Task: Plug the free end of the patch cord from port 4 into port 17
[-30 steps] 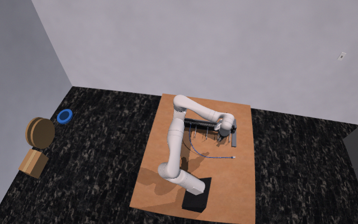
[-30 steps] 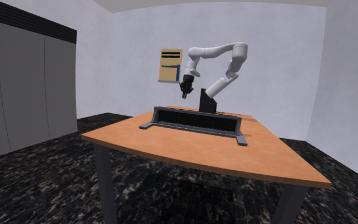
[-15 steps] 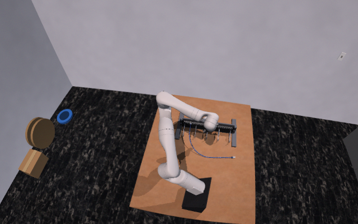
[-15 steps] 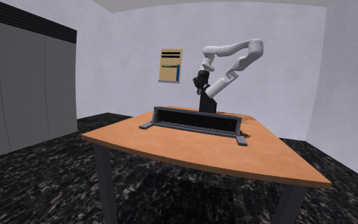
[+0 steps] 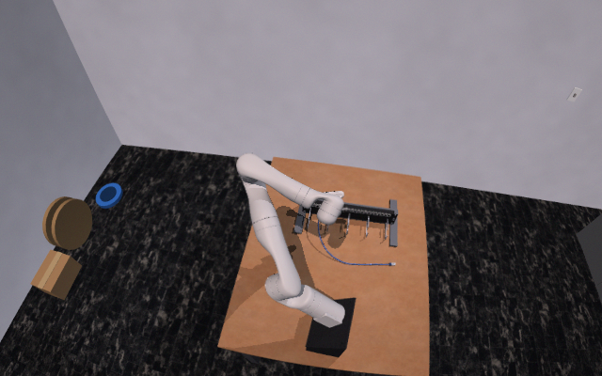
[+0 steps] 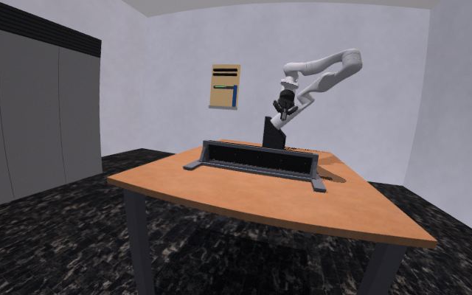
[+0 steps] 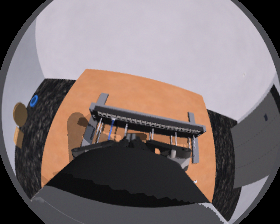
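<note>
Now then, the blue patch cord (image 5: pixel 343 261) (image 7: pixel 111 131) lies in a long bend on the table (image 5: pixel 381 320) (image 6: pixel 232 199) (image 7: pixel 141 85), running from the rack's left part, seen from above, round to its free plug (image 5: pixel 393 264) (image 7: pixel 195 181). That plug sits out on the wood in front of the rack, well apart from the ports, so port 17 hasn't got it. I can't read the port numbers from here.

Next out, the rack (image 5: pixel 367 212) (image 6: pixel 258 147) (image 7: pixel 151 119) stands upright on its two flat feet, thin metal cord guides (image 5: pixel 368 226) (image 7: pixel 151 134) poking from the port side. And up above it all, the end effector (image 6: pixel 284 117) (image 7: pixel 131 138) is clenched with nothing in its fingers, hanging clear of rack and cord; the white arm (image 5: pixel 275 230) (image 6: pixel 352 60) bends high and hides it from the top view. The arm's foot is on a black mount (image 5: pixel 350 305) (image 6: pixel 268 130) at the table's other end. Off on the floor to the side: a blue ring-shaped thing (image 5: pixel 100 200) (image 7: pixel 31 103), beside a brown drum (image 5: pixel 72 223) (image 7: pixel 20 114) and a carton (image 5: pixel 56 274) (image 7: pixel 18 136).
</note>
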Robot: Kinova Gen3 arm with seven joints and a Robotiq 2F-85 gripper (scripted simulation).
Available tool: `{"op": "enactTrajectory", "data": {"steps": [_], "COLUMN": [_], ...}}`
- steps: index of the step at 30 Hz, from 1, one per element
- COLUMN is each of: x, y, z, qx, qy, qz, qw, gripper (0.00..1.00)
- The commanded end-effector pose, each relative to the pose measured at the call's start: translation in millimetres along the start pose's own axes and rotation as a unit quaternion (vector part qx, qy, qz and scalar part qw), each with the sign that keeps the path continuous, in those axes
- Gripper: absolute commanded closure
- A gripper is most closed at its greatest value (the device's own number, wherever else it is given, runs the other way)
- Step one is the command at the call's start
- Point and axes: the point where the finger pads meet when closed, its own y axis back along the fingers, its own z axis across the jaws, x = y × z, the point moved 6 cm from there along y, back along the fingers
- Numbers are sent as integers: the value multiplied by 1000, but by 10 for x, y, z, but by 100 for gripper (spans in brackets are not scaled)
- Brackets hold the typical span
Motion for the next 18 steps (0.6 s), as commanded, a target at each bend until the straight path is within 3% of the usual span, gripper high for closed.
{"op": "enactTrajectory", "data": {"steps": [1, 8, 18], "x": [71, 75, 69], "y": [80, 163, 198], "z": [-233, -460, -555], "qx": [1, 9, 14], "qy": [-36, -93, -117], "qz": [18, 35, 41], "qw": [999, 995, 992], "gripper": [100, 100, 100]}}
